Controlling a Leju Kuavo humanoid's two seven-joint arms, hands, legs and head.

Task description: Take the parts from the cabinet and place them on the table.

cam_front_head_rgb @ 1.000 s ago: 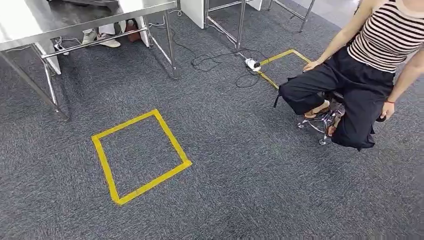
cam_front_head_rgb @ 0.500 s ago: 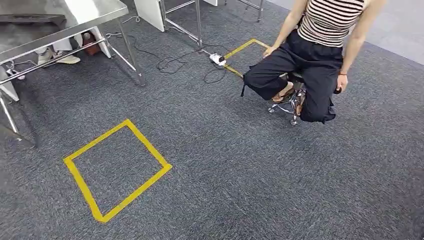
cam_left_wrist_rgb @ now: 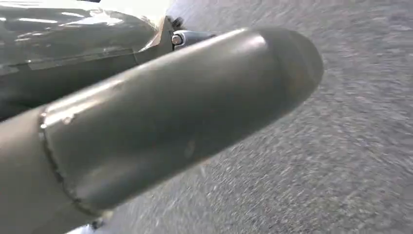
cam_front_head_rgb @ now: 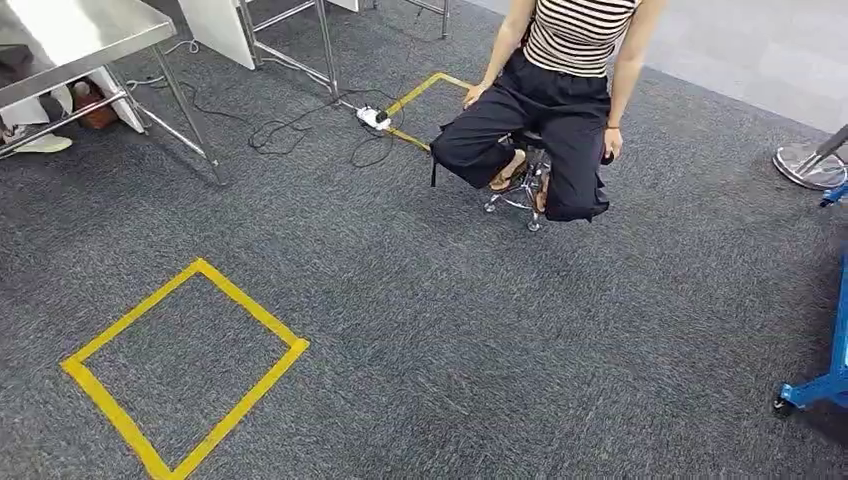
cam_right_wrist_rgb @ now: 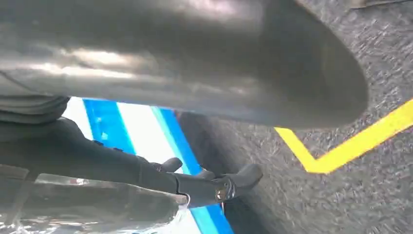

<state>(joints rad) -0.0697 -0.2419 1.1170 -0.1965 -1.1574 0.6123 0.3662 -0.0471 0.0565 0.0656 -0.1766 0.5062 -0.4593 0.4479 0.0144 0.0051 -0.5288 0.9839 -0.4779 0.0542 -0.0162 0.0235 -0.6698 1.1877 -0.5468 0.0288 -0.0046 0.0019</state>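
Parts: I cannot tell for certain where they are.

In the head view the whole scene has slid toward 9 o'clock over the last second, so the camera has turned to the robot's right; the things themselves have not moved. The steel table [cam_front_head_rgb: 60, 40] is now at 10 o'clock, the yellow tape square [cam_front_head_rgb: 250, 300] at 8, and the person [cam_front_head_rgb: 560, 90] on a stool [cam_front_head_rgb: 520, 195] at 12. A blue frame [cam_front_head_rgb: 835, 385] has come in at 4. I judge the robot is turning away from the table, probably toward the cabinet.

In the left wrist view the left hand [cam_left_wrist_rgb: 160, 122] hangs over blurred carpet, and its thumb hides the fingers. I cannot tell whether it is apart or together.

In the right wrist view the right hand [cam_right_wrist_rgb: 185, 63] has dark fingers [cam_right_wrist_rgb: 209, 187] stretched out open, with no part in them.
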